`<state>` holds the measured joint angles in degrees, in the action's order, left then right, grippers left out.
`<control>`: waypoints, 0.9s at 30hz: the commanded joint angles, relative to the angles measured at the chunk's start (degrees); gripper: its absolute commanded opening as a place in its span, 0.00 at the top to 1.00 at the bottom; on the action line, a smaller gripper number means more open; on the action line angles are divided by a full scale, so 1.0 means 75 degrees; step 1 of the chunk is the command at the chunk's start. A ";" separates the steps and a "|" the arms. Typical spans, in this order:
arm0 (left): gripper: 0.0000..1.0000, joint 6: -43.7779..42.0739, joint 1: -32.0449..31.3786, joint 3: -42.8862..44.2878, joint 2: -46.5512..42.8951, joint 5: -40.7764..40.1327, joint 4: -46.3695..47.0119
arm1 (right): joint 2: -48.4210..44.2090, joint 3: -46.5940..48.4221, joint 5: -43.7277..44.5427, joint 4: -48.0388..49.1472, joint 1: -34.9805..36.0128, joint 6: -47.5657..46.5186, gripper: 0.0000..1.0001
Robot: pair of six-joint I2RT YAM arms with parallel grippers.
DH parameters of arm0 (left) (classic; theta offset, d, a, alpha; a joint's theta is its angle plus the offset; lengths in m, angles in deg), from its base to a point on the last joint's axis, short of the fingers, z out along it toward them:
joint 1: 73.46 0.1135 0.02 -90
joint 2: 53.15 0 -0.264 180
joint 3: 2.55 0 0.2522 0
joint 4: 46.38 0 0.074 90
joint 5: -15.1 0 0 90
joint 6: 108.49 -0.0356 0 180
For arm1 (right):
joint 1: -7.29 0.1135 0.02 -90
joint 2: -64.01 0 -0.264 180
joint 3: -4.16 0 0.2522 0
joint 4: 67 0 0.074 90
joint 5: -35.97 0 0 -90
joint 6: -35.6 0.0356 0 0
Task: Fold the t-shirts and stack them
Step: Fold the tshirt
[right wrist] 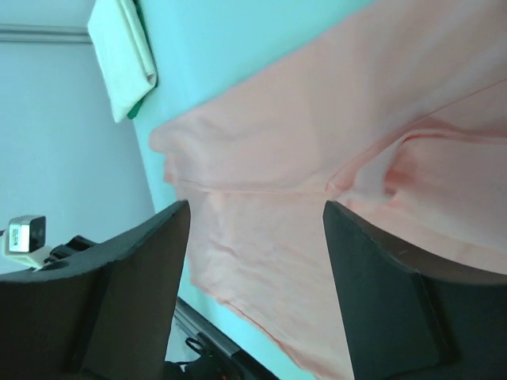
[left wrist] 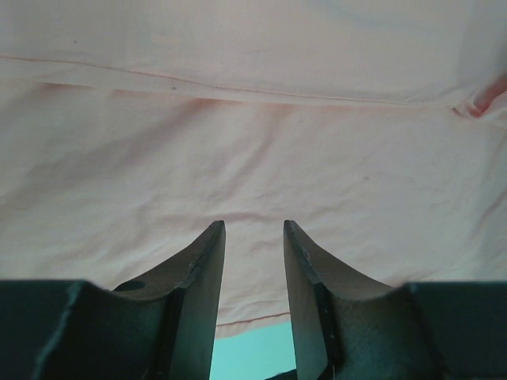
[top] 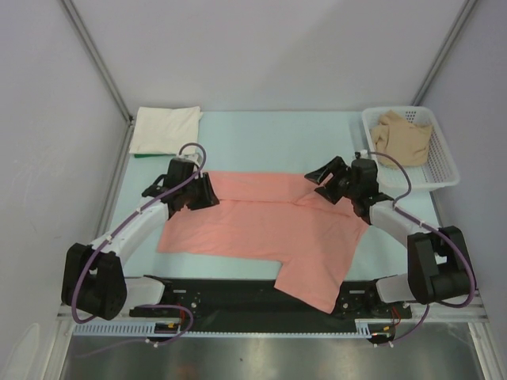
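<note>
salmon shirt (top: 261, 226) spread, cream (top: 164, 129) folded, tan (top: 404, 136) crumpled

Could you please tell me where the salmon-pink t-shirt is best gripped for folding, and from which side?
Probably its left hem near the far corner, coming in low from the left: the salmon-pink t-shirt lies flat, so only a free edge lets a finger slide under, and the part-open left gripper is already past that hem, over the cloth. The right gripper suits the far right corner likewise.

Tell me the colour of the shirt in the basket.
Tan-beige shirt; top external view shows it best.
</note>
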<state>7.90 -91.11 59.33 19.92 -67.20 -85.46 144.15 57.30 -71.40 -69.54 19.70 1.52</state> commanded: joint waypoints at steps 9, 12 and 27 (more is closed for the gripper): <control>0.59 -0.0074 -0.0061 -0.0134 -0.0111 0.0039 0.0353 | -0.0537 0.0680 -0.0381 -0.2750 0.0152 -0.1867 0.45; 0.59 -0.0027 -0.0061 -0.0146 -0.0134 0.0097 0.0376 | -0.0060 0.0912 -0.0543 -0.2797 -0.0341 -0.1819 0.45; 0.57 -0.0120 -0.0049 0.0112 -0.0099 0.0121 0.0318 | 0.2299 0.2671 -0.1024 -0.3852 -0.0377 -0.2886 0.35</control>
<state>7.93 -91.13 58.50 19.92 -66.95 -84.21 160.56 74.65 -77.82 -97.25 16.86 -18.58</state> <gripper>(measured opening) 0.431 0.656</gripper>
